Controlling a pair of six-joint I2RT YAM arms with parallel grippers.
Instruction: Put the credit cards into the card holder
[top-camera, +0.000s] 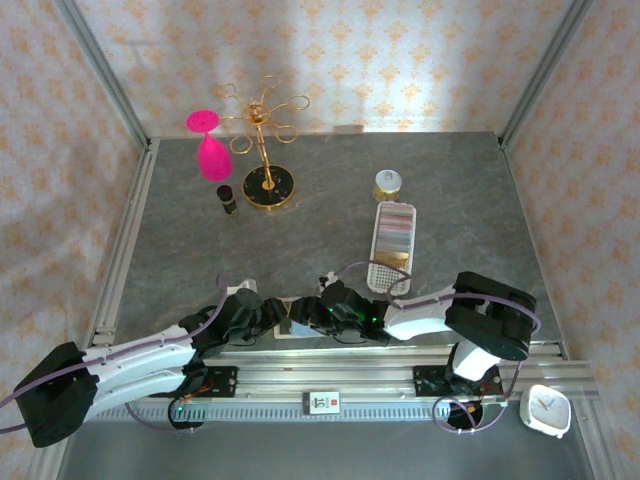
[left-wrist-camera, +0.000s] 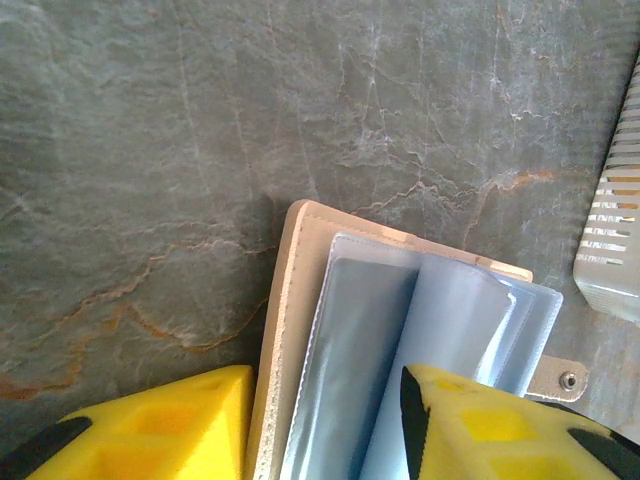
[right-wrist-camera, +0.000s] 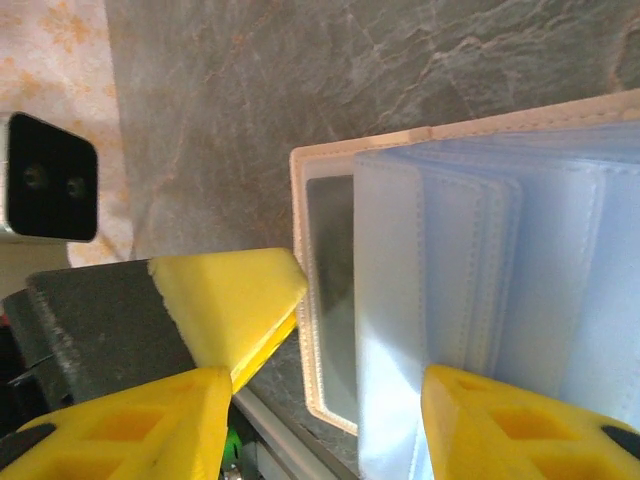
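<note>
On the grey, veined stone-look tabletop (top-camera: 470, 200), a translucent pink goblet (top-camera: 212, 152) hung from a gold wire rack (top-camera: 266, 187), with a small dark bottle (top-camera: 227, 197) beside it. At the near edge the left gripper (left-wrist-camera: 325, 372) stood about half open. One yellow finger lay off the cover's edge and the other over the sleeves, gripping nothing. The small beige leather-like card holder (left-wrist-camera: 300, 250) lay open between both arms, stitched along its rim, with a snap tab (left-wrist-camera: 560, 380) at one edge. Its glossy clear plastic sleeves (left-wrist-camera: 455, 320) fanned out. Through the empty innermost pocket showed the grey tabletop (right-wrist-camera: 330, 280). The right gripper (right-wrist-camera: 325, 375) was likewise parted, straddling the sleeves without holding them. Farther right stood a small round cream jar (top-camera: 388, 183). Next came a long white perforated tray (top-camera: 383, 275) holding pale striped flat pieces (top-camera: 394, 228), then a white square clock (top-camera: 546, 409).
</note>
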